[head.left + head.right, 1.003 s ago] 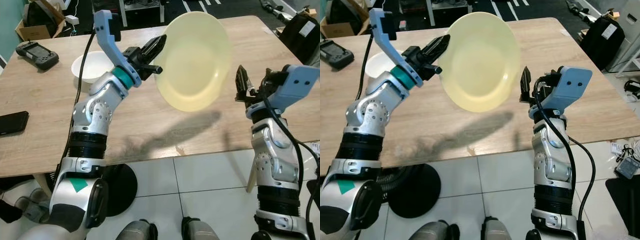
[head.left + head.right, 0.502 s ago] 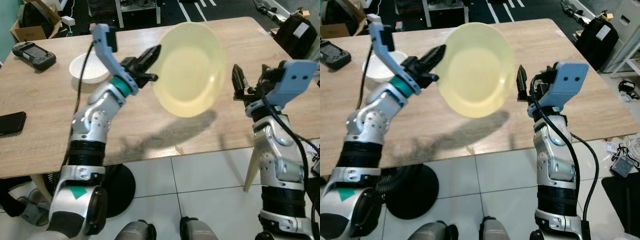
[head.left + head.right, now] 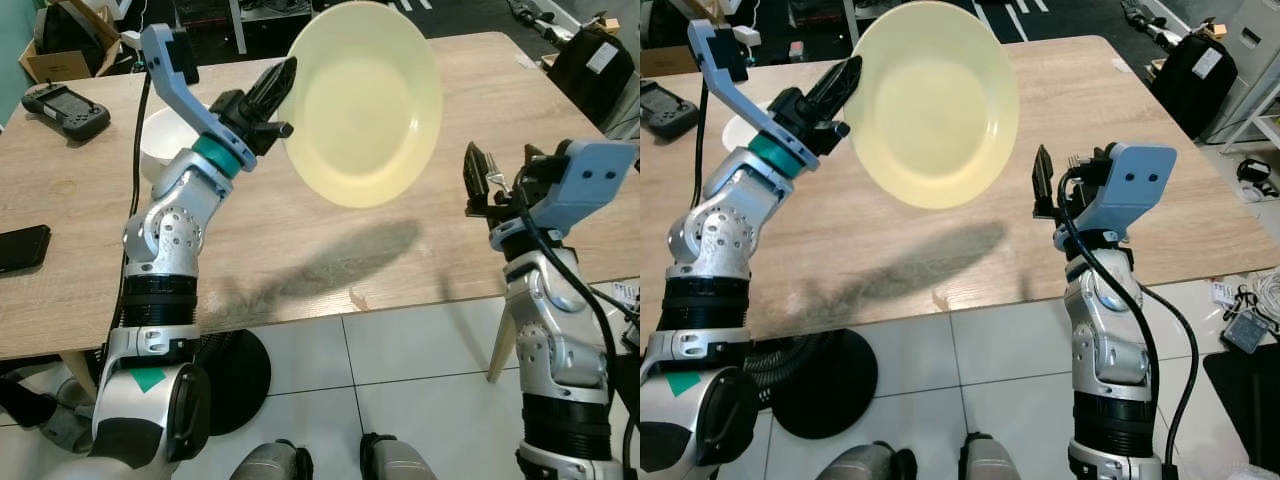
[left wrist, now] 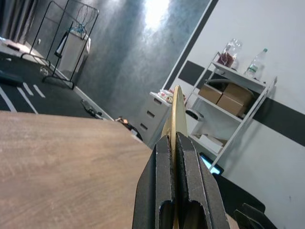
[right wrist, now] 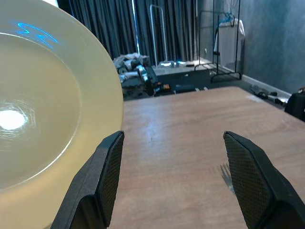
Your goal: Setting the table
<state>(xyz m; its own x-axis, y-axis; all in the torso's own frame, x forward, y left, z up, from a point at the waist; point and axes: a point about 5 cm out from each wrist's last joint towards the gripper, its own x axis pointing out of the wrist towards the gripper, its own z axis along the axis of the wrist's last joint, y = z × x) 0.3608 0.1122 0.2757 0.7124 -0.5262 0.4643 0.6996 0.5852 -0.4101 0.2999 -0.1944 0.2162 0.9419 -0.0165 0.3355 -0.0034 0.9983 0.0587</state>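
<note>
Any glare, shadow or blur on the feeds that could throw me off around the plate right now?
Left eye view: sharp; the pale yellow round plate held by the left gripper throws a long dark shadow on the wooden table. Right wrist view: blue and white light reflections on the plate; the open right gripper is close and soft. Left wrist view: bright wall glare.

Bowl (image 3: 160, 140): partly hidden behind left arm. Phone (image 3: 22, 247): cut off at desk's (image 3: 300, 250) left edge.
</note>
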